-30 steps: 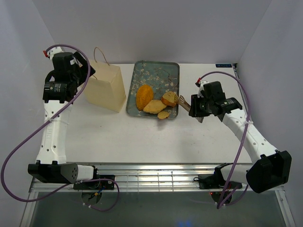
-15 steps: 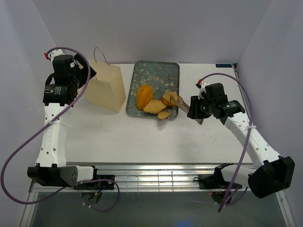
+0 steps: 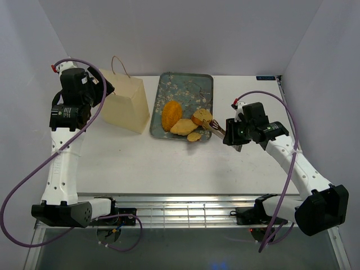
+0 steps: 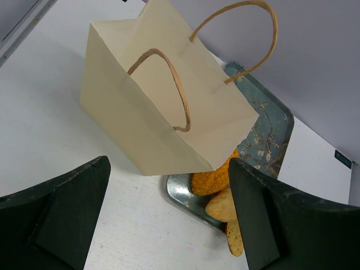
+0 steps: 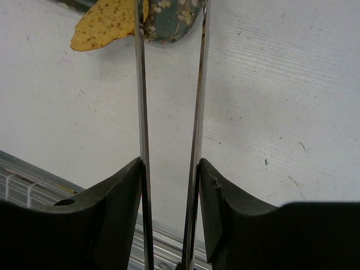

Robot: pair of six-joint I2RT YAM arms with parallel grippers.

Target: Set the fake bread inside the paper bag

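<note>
- Fake bread [image 3: 171, 115]: four pieces grouped at the near end of the floral tray [image 3: 185, 84]. They are the orange oval loaf [image 4: 212, 179], pale flat slice [image 3: 184, 127], brown-crusted slice [image 3: 201, 117], and small tan bit [image 3: 194, 136] at the near rim.
- Paper bag [image 3: 125, 104]: cream, upright, mouth open, cord handles raised. It stands just left of the tray.
- Right gripper [image 5: 170, 166]: pinches metal tongs [image 5: 140, 112], whose blades are apart, with tips beside the brown-crusted slice.
- Left gripper [image 4: 168, 169]: fingers spread wide, holding nothing, above the table [image 3: 169, 163] beside the bag.
</note>
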